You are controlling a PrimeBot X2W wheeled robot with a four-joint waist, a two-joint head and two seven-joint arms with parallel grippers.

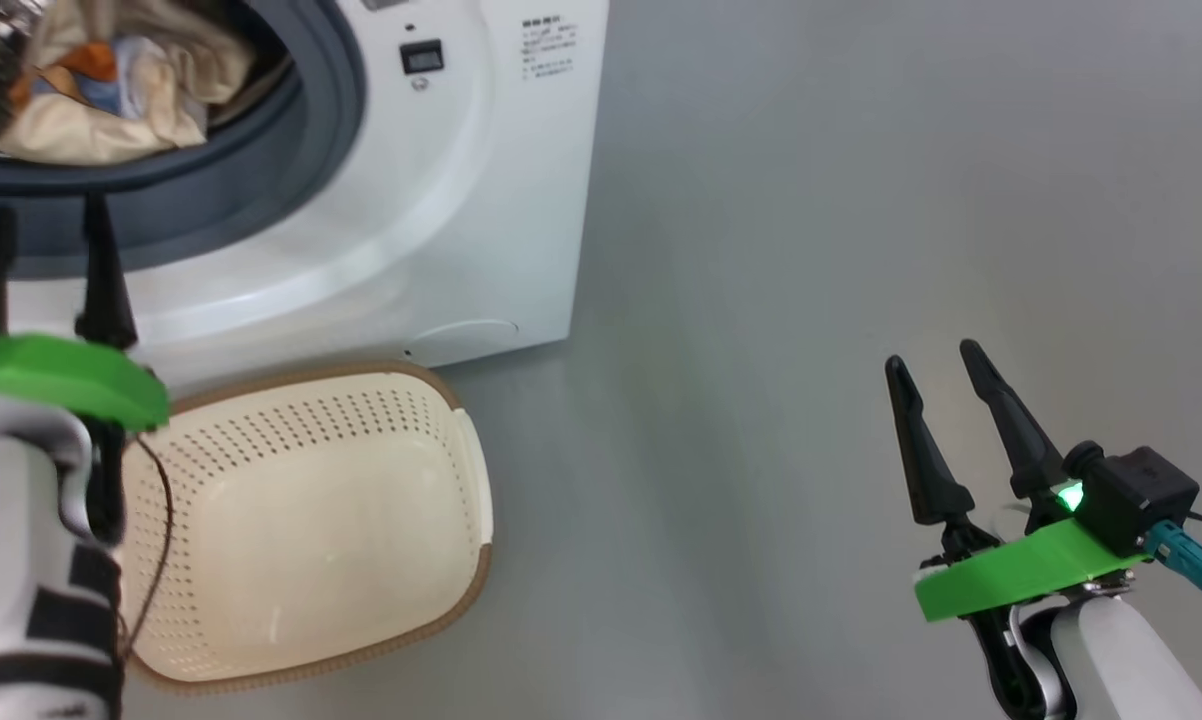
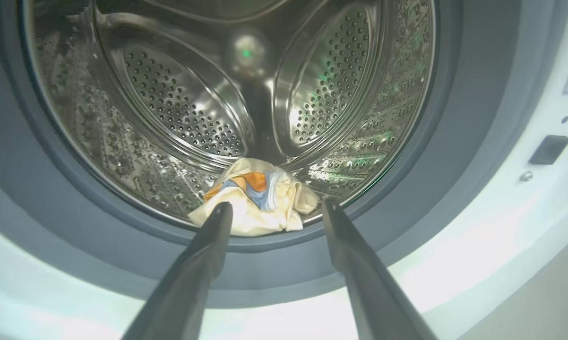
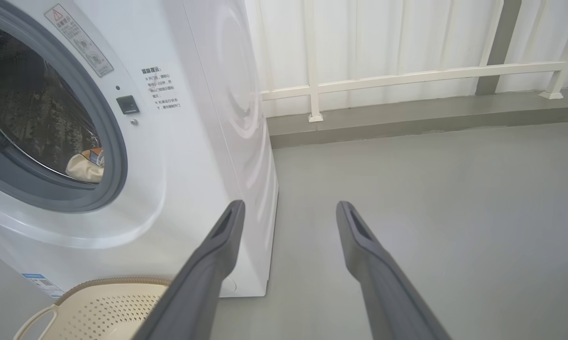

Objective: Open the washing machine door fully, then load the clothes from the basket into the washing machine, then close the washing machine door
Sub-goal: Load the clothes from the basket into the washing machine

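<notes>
Your left gripper [image 1: 46, 210] is spread wide and holds nothing. Its fingers point into the mouth of the washing machine [image 1: 521, 200], with the tips over the grey-blue gasket [image 2: 454, 141]. The cream patched bundle of the clothes [image 2: 255, 193] lies at the front lip of the steel drum [image 2: 180, 104]. In the head view your tips stop short of it. The basket [image 1: 291, 520] sits on the floor [image 1: 811, 200] just in front of the machine's base, bare cream bottom showing. Your right gripper [image 1: 933, 355] is also wide apart, gripping nothing, over grey floor well right of the machine.
</notes>
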